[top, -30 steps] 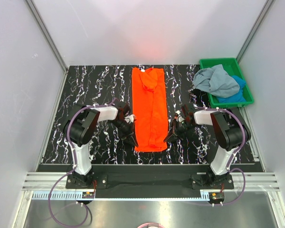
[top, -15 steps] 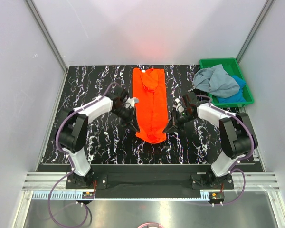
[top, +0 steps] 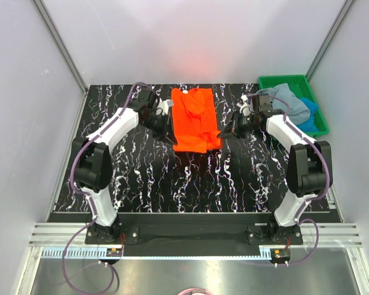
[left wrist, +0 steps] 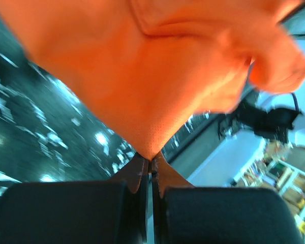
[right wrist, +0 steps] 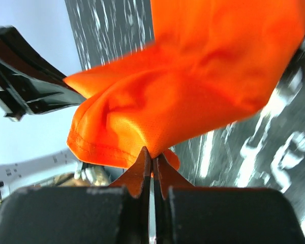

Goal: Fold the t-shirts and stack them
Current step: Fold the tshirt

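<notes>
Left gripper (left wrist: 151,165) and right gripper (right wrist: 151,158) each pinch an orange t-shirt (top: 194,126) corner. Advise: carry level, land hem square at far end.

orange tee (top: 195,123), marbled blk/wht table (top: 221,178), grey-ish tee (top: 290,99)

Orange t-shirt (top: 195,121), left end effector (top: 170,137), right end effector (top: 224,133) at its near corners

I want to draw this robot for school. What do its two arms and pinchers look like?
The left arm and right arm match: white tube-like links joined by chunky black joints, with a thin purple cable looping along each. The left gripper and right gripper are black blocks ending in two narrow, pointed dark fingers.
</notes>
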Available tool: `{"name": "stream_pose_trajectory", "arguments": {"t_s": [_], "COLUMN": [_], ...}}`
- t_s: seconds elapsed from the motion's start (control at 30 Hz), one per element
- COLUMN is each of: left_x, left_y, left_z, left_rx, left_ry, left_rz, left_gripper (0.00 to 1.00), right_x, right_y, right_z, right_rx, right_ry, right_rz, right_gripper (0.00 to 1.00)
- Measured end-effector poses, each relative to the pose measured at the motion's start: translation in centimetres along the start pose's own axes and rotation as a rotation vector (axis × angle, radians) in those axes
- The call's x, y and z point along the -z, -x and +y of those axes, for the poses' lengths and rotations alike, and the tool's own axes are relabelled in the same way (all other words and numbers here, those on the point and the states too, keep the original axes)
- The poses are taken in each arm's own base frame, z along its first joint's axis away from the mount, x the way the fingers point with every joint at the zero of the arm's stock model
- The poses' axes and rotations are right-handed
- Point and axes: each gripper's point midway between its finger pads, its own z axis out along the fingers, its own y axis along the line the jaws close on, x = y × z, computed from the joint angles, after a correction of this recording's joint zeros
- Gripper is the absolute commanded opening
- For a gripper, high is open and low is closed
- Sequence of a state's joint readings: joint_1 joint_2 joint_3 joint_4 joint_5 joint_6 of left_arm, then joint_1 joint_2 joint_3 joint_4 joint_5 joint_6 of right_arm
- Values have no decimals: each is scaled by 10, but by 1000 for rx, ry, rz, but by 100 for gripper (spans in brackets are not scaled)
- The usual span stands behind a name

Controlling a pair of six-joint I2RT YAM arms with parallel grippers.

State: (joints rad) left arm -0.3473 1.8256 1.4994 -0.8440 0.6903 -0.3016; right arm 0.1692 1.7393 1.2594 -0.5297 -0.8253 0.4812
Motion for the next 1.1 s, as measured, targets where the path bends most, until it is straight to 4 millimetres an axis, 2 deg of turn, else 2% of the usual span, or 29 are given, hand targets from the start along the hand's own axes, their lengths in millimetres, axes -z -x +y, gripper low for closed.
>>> {"name": "stream_pose_trajectory", "arguments": {"t_s": [0.13, 0.37, 0.67, 1.0, 1.03, 1.1], "left_x": [-1, -22, -40, -44, -45, -48], "left_y": [31, 78, 112, 140, 144, 149], "left_z": [15, 37, 57, 85, 87, 90], "left_rx": [-6, -34, -73, -64, -68, -74], "left_ry": [30, 67, 116, 168, 170, 176], "left_rz": [-43, -78, -115, -170, -175, -186], "left_gripper": [0, 0, 0, 0, 1, 19], "right_x": [1, -17, -42, -62, -64, -70], "right_y": [37, 71, 110, 146, 149, 153], "right_z": [-2, -11, -23, -30, -32, -38], "right_rx": [24, 40, 64, 115, 119, 116], "right_ry": [6, 2, 2, 14, 13, 7], "right_rz": [-59, -75, -89, -122, -125, -125], "right_gripper": [0, 0, 0, 0, 15, 39]}}
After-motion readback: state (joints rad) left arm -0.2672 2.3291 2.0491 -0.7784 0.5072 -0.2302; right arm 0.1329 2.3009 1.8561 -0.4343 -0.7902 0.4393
